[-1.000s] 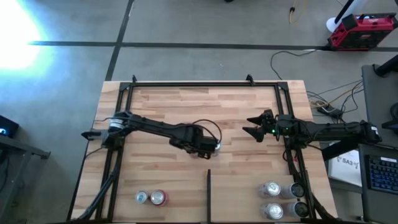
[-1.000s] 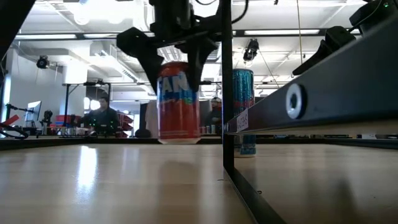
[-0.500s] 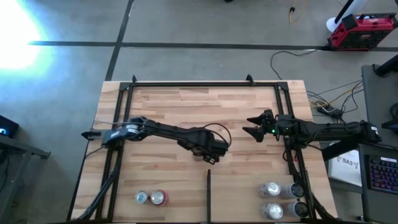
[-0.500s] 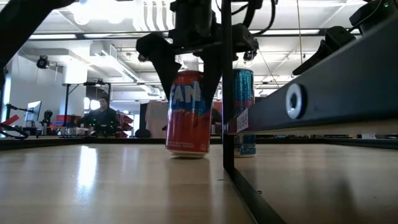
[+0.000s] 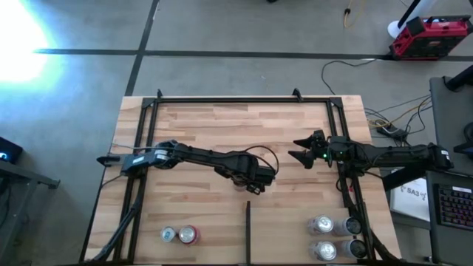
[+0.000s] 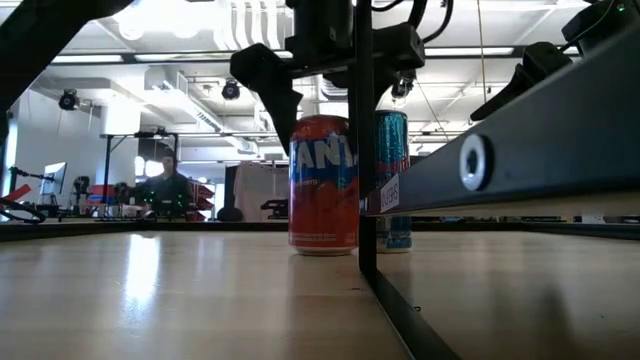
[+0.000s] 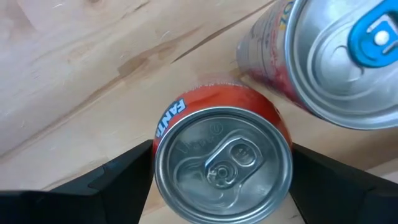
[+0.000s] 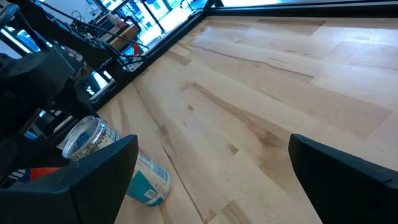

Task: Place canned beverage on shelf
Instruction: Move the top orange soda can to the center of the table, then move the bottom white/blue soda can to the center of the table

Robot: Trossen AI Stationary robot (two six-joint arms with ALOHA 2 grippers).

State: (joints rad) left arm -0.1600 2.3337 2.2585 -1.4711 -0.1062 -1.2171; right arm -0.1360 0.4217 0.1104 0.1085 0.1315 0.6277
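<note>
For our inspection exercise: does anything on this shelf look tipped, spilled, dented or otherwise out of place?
Nothing stands out. The orange can stands upright on the shelf beside the upright teal can, the left gripper astride its top. No spill or dent shows. The right gripper waits further right.

Wooden shelf carries an upright orange can beside a blue can.

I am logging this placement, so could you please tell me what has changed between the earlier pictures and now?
The left gripper carried the red Fanta can toward the black frame post, set it upright on the shelf beside the blue can, and its fingers have spread off the can's sides. The right gripper, open, and the cans at the near edge stayed put.
</note>
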